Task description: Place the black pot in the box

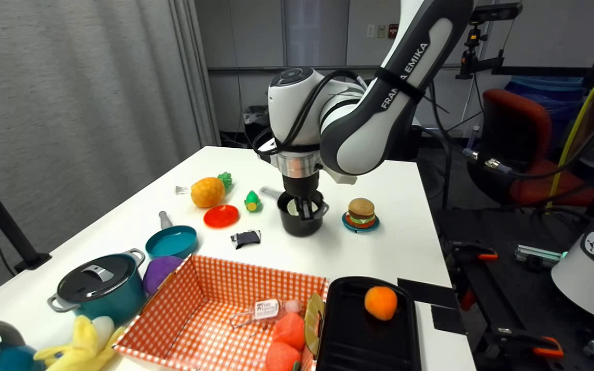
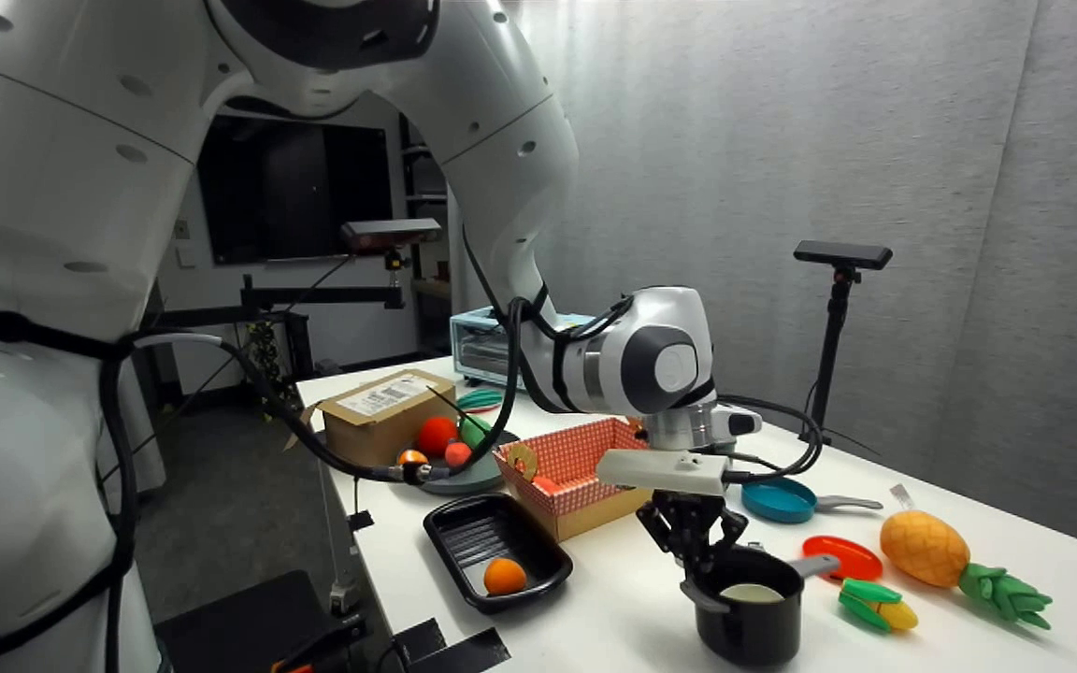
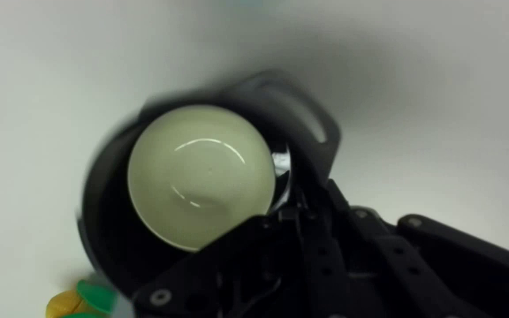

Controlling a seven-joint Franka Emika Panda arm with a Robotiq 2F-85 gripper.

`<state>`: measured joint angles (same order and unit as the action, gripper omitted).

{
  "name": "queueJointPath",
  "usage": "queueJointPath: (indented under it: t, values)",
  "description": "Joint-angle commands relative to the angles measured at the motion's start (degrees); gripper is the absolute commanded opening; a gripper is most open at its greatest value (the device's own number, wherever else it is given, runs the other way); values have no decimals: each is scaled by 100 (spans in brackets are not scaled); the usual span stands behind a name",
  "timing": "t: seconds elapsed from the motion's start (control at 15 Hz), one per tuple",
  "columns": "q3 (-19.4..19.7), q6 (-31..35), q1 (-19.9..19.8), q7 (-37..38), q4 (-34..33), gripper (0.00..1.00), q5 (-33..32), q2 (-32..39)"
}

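Two jaws, nearly together, gripping the black pot (image 2: 752,631) by its rim

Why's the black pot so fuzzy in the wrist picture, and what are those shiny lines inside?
Wrist view: the black pot has blurry edges, maybe from motion or closeness; the shiny curves are probably lights reflecting on the pale round thing inside. Both exterior views: the pot looks crisper.

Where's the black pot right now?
In an exterior view, the black pot is mid-picture at the gripper, between the toy corn on its left and the toy burger on its right.
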<state>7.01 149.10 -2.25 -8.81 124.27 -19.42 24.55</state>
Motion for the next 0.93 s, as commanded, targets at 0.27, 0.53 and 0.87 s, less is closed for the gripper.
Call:
queueJointPath:
  t: [0.27,0.53,0.87]
  values:
    - [-164,-669,-19,83,798,1,284,-952]
    - [-299,-784,33,179,1063,1,424,-1273]
    - [-739,-633,176,166,946,1,965,-1331]
